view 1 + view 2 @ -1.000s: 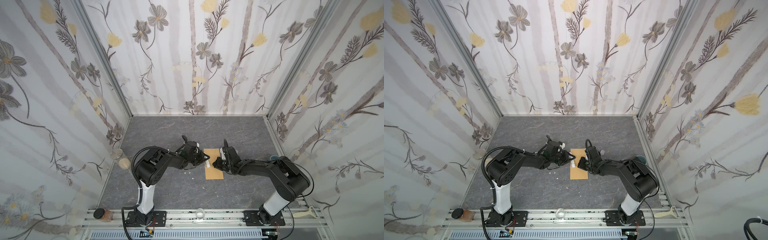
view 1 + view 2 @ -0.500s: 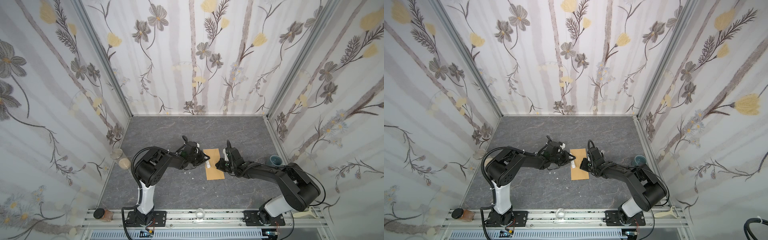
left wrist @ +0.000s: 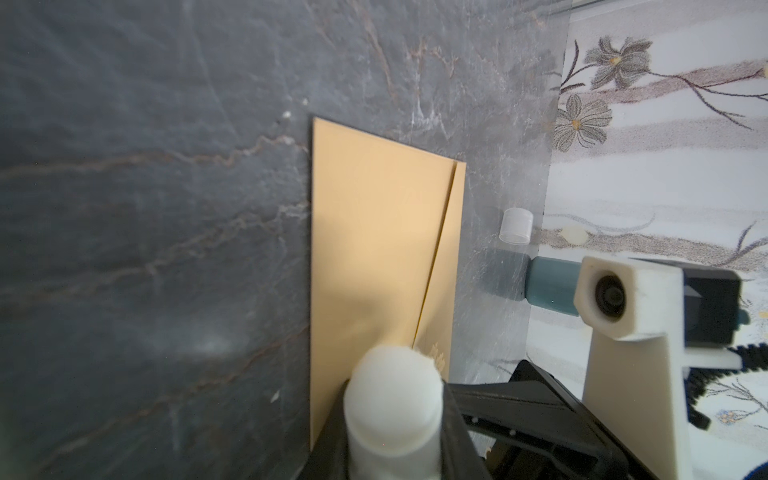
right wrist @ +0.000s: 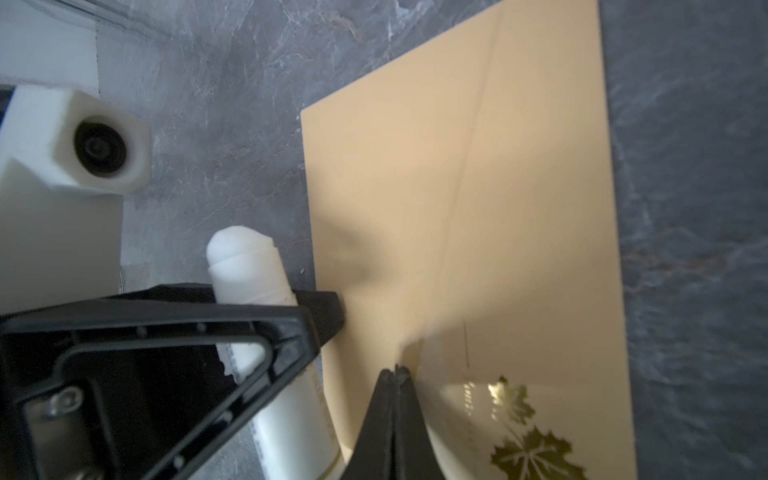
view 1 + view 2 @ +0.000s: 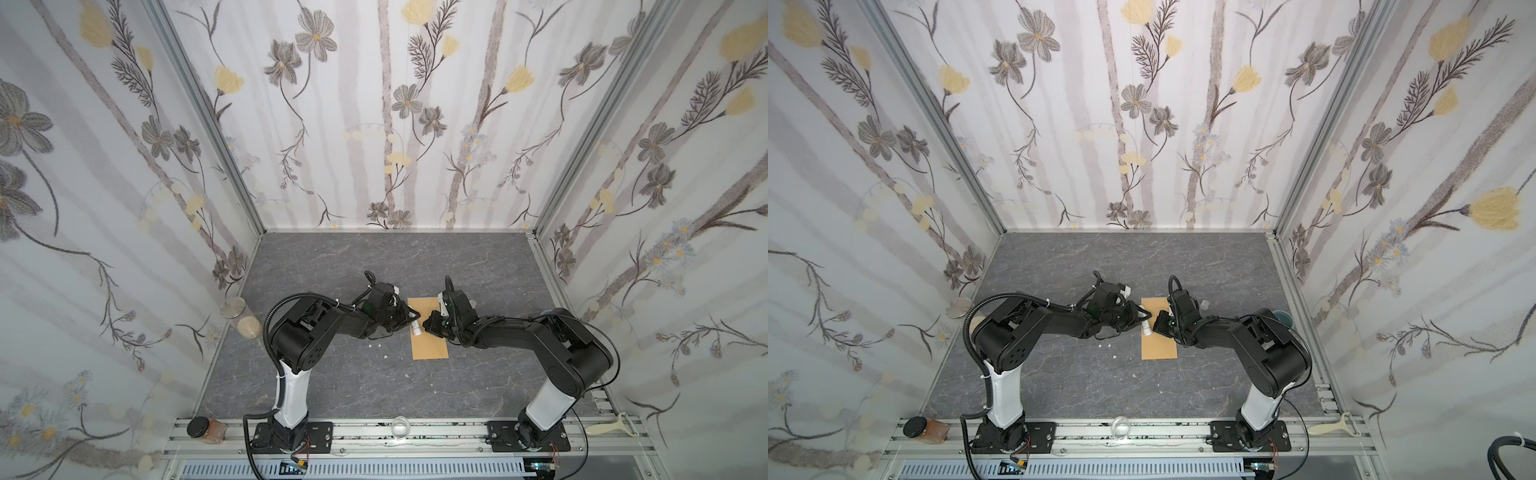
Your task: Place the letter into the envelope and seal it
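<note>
The tan envelope lies flat on the grey table, in the lower middle of both top views, with its long side running up the frame. Its pointed flap is folded over the body, and a round sticker with gold leaves sits at the flap's point.

Your left gripper reaches in from the left, its fingers partway closed and clamped on the barrel of a white glue stick. The stick is uncapped, with its rounded white tip bare. In both top views it lies across the envelope's left edge. You cannot tell whether the tip touches the paper.

Your right gripper comes in from the right, over the middle of the envelope. The right wrist view shows its fingertips pressed together with no gap. They rest on the envelope at the flap's edge, just beside the sticker. You cannot tell whether any paper is pinched between them.

A clear cap stands on the table near the envelope but apart from it. A teal container sits by the right wall. Small white crumbs lie on the table left of the envelope.
</note>
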{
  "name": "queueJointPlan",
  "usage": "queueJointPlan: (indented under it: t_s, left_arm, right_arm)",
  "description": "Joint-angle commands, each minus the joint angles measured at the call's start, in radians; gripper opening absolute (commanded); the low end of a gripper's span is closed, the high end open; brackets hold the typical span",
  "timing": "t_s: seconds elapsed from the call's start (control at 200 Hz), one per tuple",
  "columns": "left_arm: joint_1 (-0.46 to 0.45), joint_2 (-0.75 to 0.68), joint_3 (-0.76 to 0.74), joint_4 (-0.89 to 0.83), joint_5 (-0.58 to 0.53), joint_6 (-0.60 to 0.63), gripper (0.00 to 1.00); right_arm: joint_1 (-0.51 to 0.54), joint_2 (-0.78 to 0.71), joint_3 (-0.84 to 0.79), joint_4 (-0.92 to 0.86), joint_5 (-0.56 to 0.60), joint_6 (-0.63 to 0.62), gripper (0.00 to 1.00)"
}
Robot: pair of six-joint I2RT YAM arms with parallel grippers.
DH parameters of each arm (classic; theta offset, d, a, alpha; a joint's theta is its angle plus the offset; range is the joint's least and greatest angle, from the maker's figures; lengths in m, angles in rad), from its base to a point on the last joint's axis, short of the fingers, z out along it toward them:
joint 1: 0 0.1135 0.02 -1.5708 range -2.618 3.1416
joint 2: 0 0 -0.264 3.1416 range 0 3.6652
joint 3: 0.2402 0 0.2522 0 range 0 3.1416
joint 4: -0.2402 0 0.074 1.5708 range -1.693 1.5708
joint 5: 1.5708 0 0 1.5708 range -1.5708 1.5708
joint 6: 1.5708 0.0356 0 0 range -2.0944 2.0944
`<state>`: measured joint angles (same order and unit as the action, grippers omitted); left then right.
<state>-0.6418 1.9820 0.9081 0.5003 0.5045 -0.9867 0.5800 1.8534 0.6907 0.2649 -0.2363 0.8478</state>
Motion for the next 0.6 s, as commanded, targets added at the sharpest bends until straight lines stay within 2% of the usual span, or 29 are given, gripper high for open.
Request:
queueJointPlan:
  t_s: [0.0,0.18,0.595]
  left_arm:
    - [-0.001,0.010,0.001,-0.109,-0.022,0.005,0.00]
    - [0.001,0.011,0.011,-0.109,-0.020,0.011,0.00]
    - [0.002,0.013,0.019,-0.108,-0.017,0.017,0.00]
  right_arm:
    - [-0.002,-0.060,-0.018,-0.031,0.020,0.003,0.00]
    - [-0.008,-0.122,-0.064,-0.060,0.042,-0.007,0.00]
    - [-0.012,0.038,0.029,-0.006,0.015,-0.005,0.00]
